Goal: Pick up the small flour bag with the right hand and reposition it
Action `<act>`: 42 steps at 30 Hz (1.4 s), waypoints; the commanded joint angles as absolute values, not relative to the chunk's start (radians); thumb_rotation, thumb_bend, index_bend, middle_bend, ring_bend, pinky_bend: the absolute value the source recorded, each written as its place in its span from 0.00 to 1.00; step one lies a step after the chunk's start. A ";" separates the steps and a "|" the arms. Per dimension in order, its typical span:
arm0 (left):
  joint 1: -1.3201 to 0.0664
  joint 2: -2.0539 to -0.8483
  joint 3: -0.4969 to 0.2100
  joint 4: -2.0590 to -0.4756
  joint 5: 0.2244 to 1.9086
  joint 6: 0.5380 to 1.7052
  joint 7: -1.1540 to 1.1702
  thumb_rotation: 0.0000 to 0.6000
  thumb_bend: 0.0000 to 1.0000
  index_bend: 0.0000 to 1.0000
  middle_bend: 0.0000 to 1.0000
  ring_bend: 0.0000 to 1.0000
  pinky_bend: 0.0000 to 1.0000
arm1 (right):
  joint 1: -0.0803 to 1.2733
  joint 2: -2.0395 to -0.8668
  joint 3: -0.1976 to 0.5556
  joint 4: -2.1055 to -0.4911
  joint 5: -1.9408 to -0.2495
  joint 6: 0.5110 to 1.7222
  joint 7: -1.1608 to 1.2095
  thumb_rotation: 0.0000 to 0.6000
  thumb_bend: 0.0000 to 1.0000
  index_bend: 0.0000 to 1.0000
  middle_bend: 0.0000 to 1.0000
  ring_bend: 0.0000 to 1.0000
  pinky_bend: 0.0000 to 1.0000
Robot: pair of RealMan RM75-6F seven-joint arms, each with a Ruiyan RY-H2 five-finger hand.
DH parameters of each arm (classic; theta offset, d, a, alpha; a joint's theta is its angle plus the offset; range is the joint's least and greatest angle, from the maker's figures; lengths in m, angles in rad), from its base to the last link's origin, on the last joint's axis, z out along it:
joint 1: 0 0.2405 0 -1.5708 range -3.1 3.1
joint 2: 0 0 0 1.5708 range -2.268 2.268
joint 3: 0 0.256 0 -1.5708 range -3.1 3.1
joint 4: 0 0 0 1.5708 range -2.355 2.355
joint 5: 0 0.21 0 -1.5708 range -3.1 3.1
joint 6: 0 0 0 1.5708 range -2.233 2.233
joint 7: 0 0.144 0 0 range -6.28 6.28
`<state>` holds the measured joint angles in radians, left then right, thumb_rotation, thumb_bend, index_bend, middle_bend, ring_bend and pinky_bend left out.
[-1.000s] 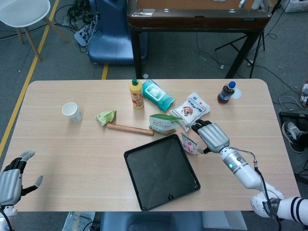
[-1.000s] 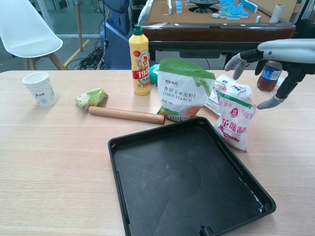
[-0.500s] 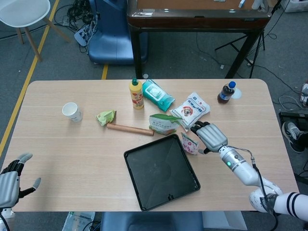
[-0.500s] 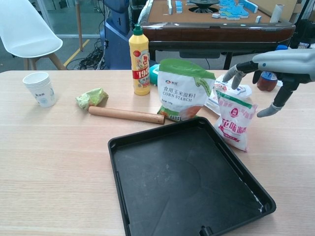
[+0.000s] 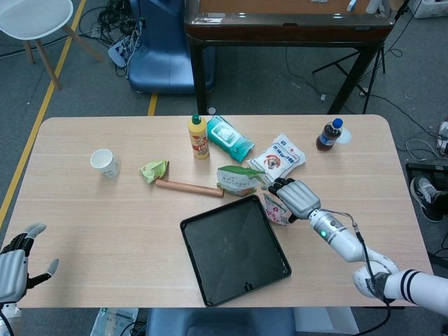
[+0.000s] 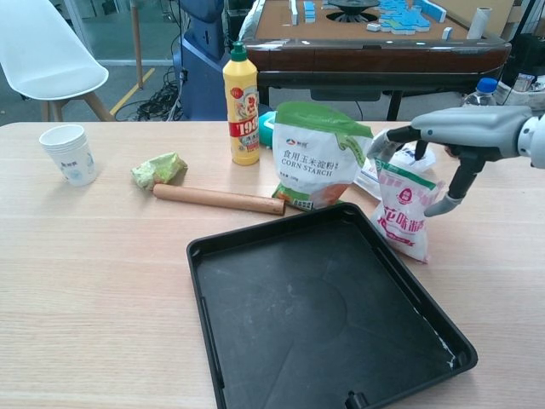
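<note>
The small flour bag [image 6: 405, 218], white with pink print, stands leaning by the right rim of the black tray [image 6: 204, 256]; the head view shows this bag [image 5: 274, 208] at the tray's [image 5: 192, 227] far right corner. My right hand [image 6: 460, 132] hovers over the bag's top, its fingers spread to either side, one fingertip close to the bag's right edge. No firm hold shows. From above, the right hand [image 5: 294, 197] covers the bag's right part. My left hand [image 5: 12, 262] hangs off the table's near left corner, fingers apart and holding nothing.
A green-topped corn starch bag [image 6: 319, 153] stands just left of the flour bag. Behind lie a white packet [image 5: 280, 157], a wipes pack [image 5: 227, 138] and a yellow bottle [image 6: 241, 106]. A rolling pin [image 6: 217, 198], green wad [image 6: 159, 168], paper cup [image 6: 70, 153] and cola bottle [image 5: 329, 134] also sit here.
My right hand has moved left and down, from beside the flour bag to over its top, fingers now straddling it. The left hand sank a little lower.
</note>
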<state>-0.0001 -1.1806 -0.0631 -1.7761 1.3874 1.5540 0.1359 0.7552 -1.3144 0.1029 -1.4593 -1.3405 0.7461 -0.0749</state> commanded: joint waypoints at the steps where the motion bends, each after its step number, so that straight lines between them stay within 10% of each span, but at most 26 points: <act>1: 0.000 -1.181 -0.063 -1.777 1.387 1.554 0.137 1.00 0.24 0.18 0.18 0.20 0.27 | 0.766 -1.327 0.100 -1.443 -1.348 0.735 -0.062 1.00 0.00 0.17 0.22 0.14 0.25; 11: 0.007 -1.176 -0.064 -1.777 1.383 1.557 0.127 1.00 0.24 0.18 0.18 0.20 0.27 | 0.791 -1.373 0.089 -1.369 -1.378 0.701 0.037 1.00 0.00 0.28 0.36 0.21 0.25; 24: 0.007 -1.174 -0.066 -1.773 1.382 1.552 0.115 1.00 0.24 0.18 0.18 0.20 0.27 | 0.755 -1.440 0.096 -1.284 -1.406 0.827 0.060 1.00 0.12 0.52 0.56 0.46 0.53; 42: -0.006 -1.183 -0.069 -1.749 1.381 1.527 0.092 1.00 0.24 0.18 0.18 0.20 0.27 | 0.621 -1.522 0.186 -1.437 -1.079 1.031 -0.235 1.00 0.12 0.39 0.40 0.35 0.62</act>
<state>-0.0054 -1.1833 -0.0693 -1.7487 1.3810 1.5269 0.0922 0.6375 -1.5032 0.1717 -1.4175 -1.1027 1.0096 -0.2237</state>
